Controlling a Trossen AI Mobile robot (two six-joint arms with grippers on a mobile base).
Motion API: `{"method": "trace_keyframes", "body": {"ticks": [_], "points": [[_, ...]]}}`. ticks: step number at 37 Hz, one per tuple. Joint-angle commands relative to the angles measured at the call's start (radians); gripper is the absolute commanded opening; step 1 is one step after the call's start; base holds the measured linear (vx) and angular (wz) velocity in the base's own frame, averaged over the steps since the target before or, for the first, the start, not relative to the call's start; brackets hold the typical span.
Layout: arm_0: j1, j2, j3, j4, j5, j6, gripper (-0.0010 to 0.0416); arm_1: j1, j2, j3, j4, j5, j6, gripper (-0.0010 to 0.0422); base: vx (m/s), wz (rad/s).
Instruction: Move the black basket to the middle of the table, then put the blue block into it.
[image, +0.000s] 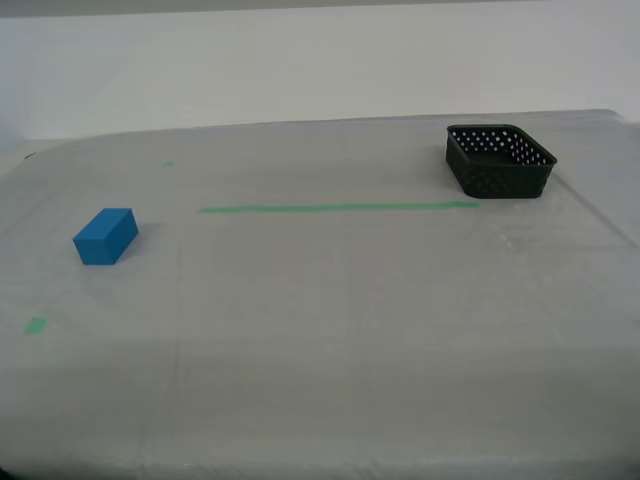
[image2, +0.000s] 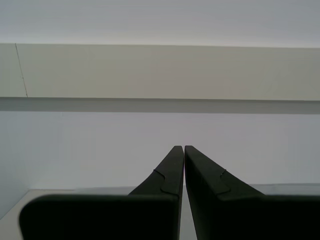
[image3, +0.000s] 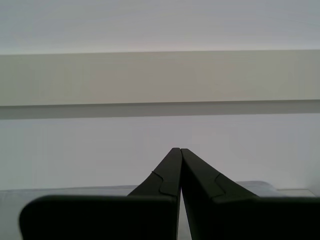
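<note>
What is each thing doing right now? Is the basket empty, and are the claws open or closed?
black basket: upright, empty, far corner at the exterior view's right.
blue block: lying flat on the table, untouched.
my first claw: shut, holding nothing.
my second claw: shut, holding nothing.

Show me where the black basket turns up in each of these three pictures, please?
Exterior view: the black basket sits far back at the exterior view's right, just past the green tape line's end.
First wrist view: not in it; only my first gripper, closed.
Second wrist view: not in it; only my second gripper, closed.
Shared landmark: the pale back wall.
</note>
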Motion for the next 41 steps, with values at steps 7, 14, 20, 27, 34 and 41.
{"method": "trace_keyframes", "body": {"ticks": [7,14,20,27,34,41], "points": [[0.000,0.000,0.001,0.003,0.000,-0.002,0.0000,0.000,0.000,0.000,0.004,0.000,0.002,0.0000,0.000,0.000],[0.000,0.000,0.001,0.003,0.000,-0.002,0.0000,0.000,0.000,0.000,0.004,0.000,0.002,0.0000,0.000,0.000],[0.000,0.000,0.001,0.003,0.000,-0.002,0.0000,0.000,0.000,0.000,0.004,0.000,0.001,0.0000,0.000,0.000],[0.000,0.000,0.001,0.003,0.000,-0.001,0.0000,0.000,0.000,0.000,0.004,0.000,0.002,0.0000,0.000,0.000],[0.000,0.000,0.001,0.003,0.000,0.001,0.0000,0.000,0.000,0.000,0.004,0.000,0.002,0.0000,0.000,0.000],[-0.002,0.000,0.001,0.001,0.001,0.031,0.0000,0.000,0.000,0.000,0.004,0.000,0.001,0.0000,0.000,0.000]]}}
